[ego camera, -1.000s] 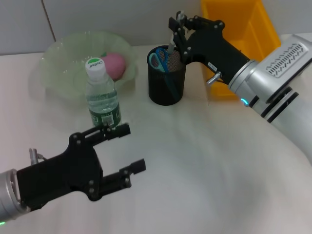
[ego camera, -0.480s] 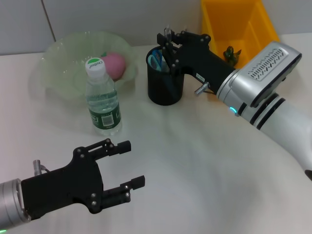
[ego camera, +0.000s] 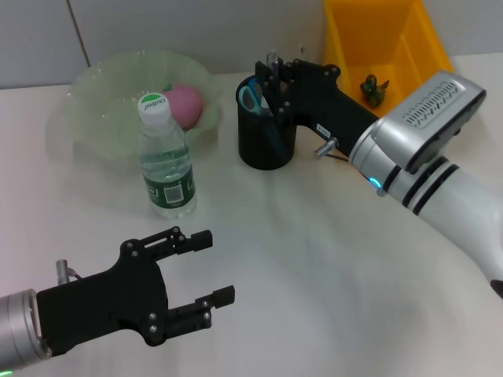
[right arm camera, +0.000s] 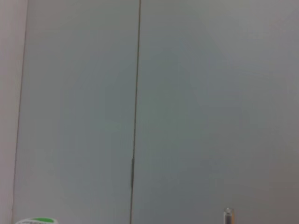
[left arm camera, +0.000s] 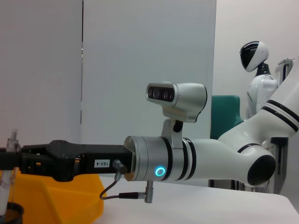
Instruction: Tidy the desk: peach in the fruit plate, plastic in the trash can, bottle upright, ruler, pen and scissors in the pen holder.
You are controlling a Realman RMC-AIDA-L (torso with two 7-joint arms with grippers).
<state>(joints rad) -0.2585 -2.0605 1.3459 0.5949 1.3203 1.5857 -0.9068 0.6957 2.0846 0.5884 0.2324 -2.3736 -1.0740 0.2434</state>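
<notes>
The black mesh pen holder (ego camera: pixel 267 140) stands mid-table with the blue-handled scissors (ego camera: pixel 249 96) in it. My right gripper (ego camera: pixel 271 75) hovers just over its rim, shut on a clear pen (left arm camera: pixel 10 163) that hangs upright with its lower end in the pen holder (left arm camera: pixel 9 217). The pink peach (ego camera: pixel 185 103) lies in the green fruit plate (ego camera: pixel 102 86). In front of the plate the water bottle (ego camera: pixel 166 157) stands upright. A green plastic scrap (ego camera: pixel 373 88) lies in the yellow trash can (ego camera: pixel 385 35). My left gripper (ego camera: pixel 217 265) is open and empty at the front left. The ruler cannot be made out.
The trash can stands at the back right, close behind my right arm. The bottle stands close in front of the fruit plate. A bare white table (ego camera: pixel 314 259) spreads between my left gripper and my right arm.
My right gripper has shifted left and down over the pen holder with the pen. My left gripper has come down a little in front of the bottle.
</notes>
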